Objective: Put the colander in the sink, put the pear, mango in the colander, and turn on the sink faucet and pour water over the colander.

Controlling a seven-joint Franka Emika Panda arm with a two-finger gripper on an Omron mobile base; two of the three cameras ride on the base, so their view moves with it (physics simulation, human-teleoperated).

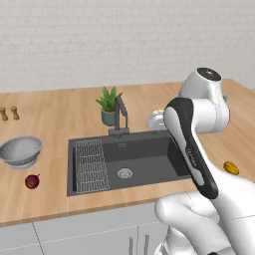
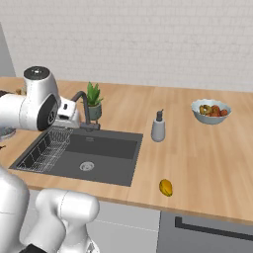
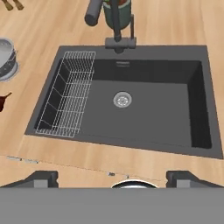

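Note:
The silver colander [image 1: 20,149] stands on the wooden counter left of the sink [image 1: 149,149], and its rim shows in the hand view [image 3: 6,59]. The dark red pear [image 1: 32,181] lies just in front of the colander. On the counter to the right of the sink lies the yellow-orange mango [image 2: 166,187]. The dark faucet [image 1: 119,117] rises behind the basin, its spout reaching forward. My gripper [image 3: 113,178] hangs open above the front edge of the sink and looks down into the basin. Its fingertips [image 3: 43,177] are spread wide with nothing between them.
A wire rack [image 3: 68,98] fills the sink's left side and the drain [image 3: 122,99] sits mid-basin. A potted plant [image 1: 109,106] stands behind the faucet. A grey soap bottle [image 2: 158,128] and a bowl of fruit [image 2: 211,111] stand on the right counter.

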